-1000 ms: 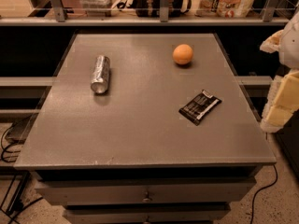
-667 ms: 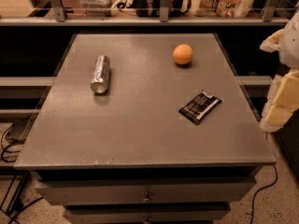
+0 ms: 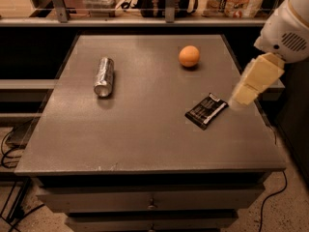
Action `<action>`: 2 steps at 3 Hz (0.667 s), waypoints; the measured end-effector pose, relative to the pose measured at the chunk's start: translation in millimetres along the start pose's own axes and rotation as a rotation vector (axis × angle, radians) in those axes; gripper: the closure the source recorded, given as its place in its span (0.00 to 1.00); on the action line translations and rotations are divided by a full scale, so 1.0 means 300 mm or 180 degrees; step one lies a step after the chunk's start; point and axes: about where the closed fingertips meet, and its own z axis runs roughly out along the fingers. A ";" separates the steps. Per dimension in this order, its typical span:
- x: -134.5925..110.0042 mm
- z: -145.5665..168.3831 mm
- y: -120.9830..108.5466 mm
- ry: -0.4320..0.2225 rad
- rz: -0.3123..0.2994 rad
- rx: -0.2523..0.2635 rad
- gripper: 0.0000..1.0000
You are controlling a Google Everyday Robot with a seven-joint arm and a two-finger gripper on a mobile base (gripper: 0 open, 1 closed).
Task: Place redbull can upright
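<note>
A grey counter (image 3: 145, 134) seen from above. The redbull can (image 3: 104, 76) lies on its side on the far left part, one shiny end facing the near edge. An orange (image 3: 189, 56) sits at the far right, well apart from the can. A black packet (image 3: 206, 110) lies nearer, on the right. The robot's cream hand (image 3: 240, 99) hangs at the right edge, just beside the packet; whether it is open or closed cannot be told.

The white arm (image 3: 288, 29) shows at the upper right. Its cream gripper (image 3: 243, 94) angles down and left below it.
</note>
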 end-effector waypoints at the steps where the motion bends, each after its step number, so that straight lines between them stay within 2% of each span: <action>1: -0.129 0.053 -0.065 -0.0181 0.0468 -0.0002 0.00; 2: -0.135 0.053 -0.060 -0.0183 0.0748 -0.0013 0.00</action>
